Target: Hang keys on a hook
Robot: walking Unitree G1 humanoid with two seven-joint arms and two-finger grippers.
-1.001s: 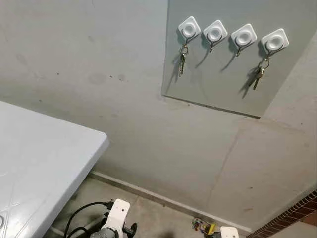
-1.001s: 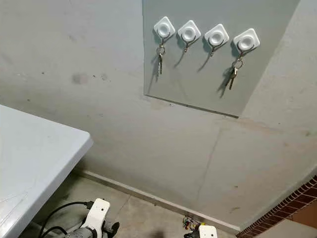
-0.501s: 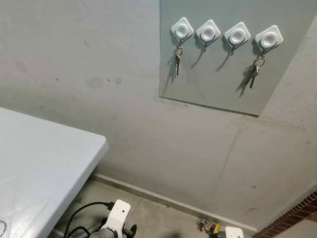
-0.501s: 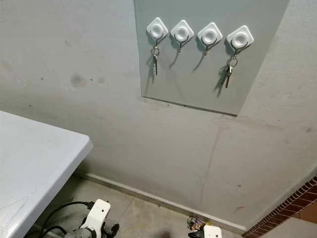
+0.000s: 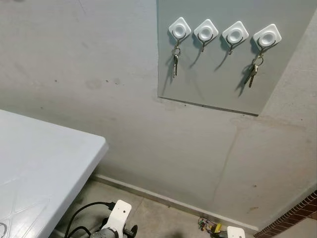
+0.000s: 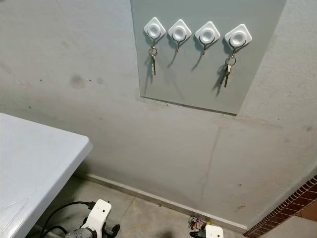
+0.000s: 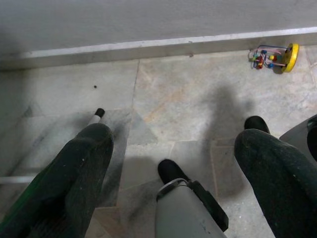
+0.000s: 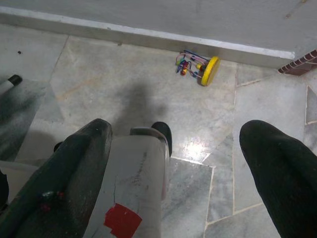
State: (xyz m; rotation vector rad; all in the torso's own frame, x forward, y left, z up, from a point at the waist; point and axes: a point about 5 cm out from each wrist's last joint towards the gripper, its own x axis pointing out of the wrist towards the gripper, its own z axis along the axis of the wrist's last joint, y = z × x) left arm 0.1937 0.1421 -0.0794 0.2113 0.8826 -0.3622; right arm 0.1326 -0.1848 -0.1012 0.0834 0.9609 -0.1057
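Judging from the board [image 5: 218,74] on the wall, we see four white hooks: a set of keys [image 5: 175,63] hangs on the leftmost hook [image 5: 179,28], another set [image 5: 251,74] on the rightmost [image 5: 267,36], and the middle two are bare. Our left end effector [image 7: 173,148] and right end effector [image 8: 178,144] hang low over the floor [image 8: 129,89], fingers spread wide and holding nothing, so hanging looks finished or paused. No containers are visible; a white desk [image 5: 44,168] stands on our left.

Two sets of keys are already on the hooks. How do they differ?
The left keys hang from the first hook, the right keys from the fourth hook. The left keys drop straight and slim; the right keys look like a thicker bunch, splayed at a slant. Both hang on a ring against the grey panel.
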